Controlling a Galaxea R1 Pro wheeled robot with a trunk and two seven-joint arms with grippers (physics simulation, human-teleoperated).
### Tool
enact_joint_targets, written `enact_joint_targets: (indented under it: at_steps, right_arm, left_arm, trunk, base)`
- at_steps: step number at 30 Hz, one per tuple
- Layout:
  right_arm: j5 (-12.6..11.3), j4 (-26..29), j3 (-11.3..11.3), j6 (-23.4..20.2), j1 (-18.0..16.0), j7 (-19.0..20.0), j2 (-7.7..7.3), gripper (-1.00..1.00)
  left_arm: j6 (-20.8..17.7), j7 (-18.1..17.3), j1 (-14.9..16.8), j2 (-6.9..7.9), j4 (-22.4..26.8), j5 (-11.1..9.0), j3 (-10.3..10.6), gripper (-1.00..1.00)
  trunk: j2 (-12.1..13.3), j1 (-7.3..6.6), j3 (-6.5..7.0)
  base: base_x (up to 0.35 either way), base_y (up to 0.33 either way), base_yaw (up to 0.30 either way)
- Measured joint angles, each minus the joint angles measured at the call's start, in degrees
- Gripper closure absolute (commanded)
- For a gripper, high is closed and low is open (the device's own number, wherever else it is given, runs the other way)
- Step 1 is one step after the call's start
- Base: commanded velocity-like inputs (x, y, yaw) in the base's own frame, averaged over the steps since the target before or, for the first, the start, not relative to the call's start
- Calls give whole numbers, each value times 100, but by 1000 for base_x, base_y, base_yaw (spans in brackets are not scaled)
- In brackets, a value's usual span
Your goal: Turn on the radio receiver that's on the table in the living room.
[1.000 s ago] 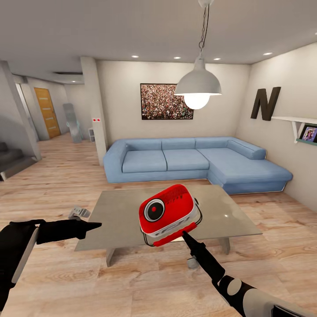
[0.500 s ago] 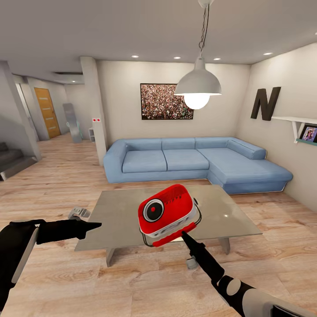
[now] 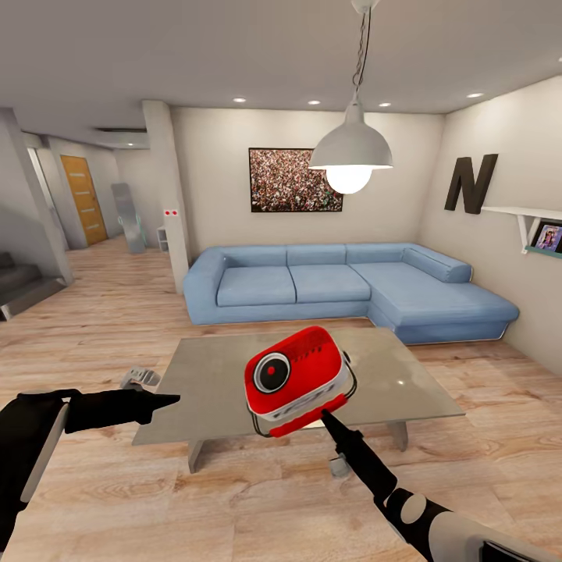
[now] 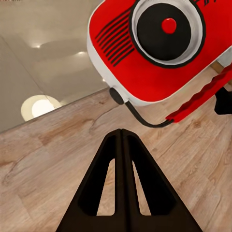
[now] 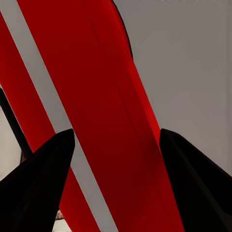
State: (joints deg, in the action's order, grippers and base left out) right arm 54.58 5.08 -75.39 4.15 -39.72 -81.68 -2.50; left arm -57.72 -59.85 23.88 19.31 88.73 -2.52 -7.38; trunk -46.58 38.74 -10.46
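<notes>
Nearest me, my right gripper (image 3: 324,416) pinches the red handle of the small bright red rounded radio receiver (image 3: 295,378), held tilted above the near edge of the glossy grey low table (image 3: 414,390). Left of that table, my left gripper (image 3: 165,400) hovers, fingers pressed together. Beyond the table stands a blue L-shaped sofa (image 3: 343,285).

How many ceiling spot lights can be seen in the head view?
5. Four spot lights sit in a row near the far wall, one small over the hallway at left. The hanging lamp may hide more.
</notes>
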Motion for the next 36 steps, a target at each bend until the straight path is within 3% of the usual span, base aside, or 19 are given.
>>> enact_joint_targets:
  at_steps: [13,18,26,31,36]
  right_arm:
    - [-28,0,40,10,0,29,-5,100]
    - [-29,-14,37,-26,0,-20,-36,100]
    - [-11,-18,-3,-39,0,24,-47,100]
    - [50,-38,-79,-172,0,13,-49,100]
    - [358,-37,-90,-489,0,6,-49,100]
  left_arm:
    - [10,125,2,-6,3,-7,21,100]
    - [13,117,3,-32,23,-23,461,100]
    - [-12,74,22,-127,30,-30,755,100]
    - [-41,71,109,-131,24,-35,813,100]
    - [-59,75,364,-101,24,-49,799,100]
  trunk:
    - [0,0,0]
    - [0,0,0]
    - [0,0,0]
    - [0,0,0]
    - [0,0,0]
  base:
    - [0,0,0]
    - [0,0,0]
    - [0,0,0]
    - [0,0,0]
    - [0,0,0]
